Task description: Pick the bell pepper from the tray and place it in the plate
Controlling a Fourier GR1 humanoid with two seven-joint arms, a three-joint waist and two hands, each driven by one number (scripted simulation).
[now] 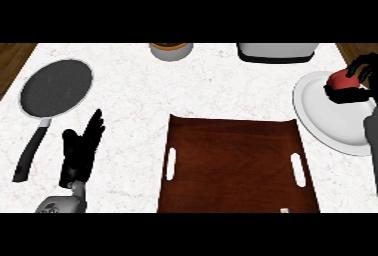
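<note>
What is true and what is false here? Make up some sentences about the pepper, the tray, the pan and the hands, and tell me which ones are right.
1. The bell pepper lies on the tray. False: the right hand is curled round it above the plate, and nothing lies on the tray.
2. The left hand is open and holds nothing. True.
3. The frying pan lies on the counter to the left of the tray. True.
4. The plate stands to the left of the tray. False: it is to the tray's right, near the view's right edge.
</note>
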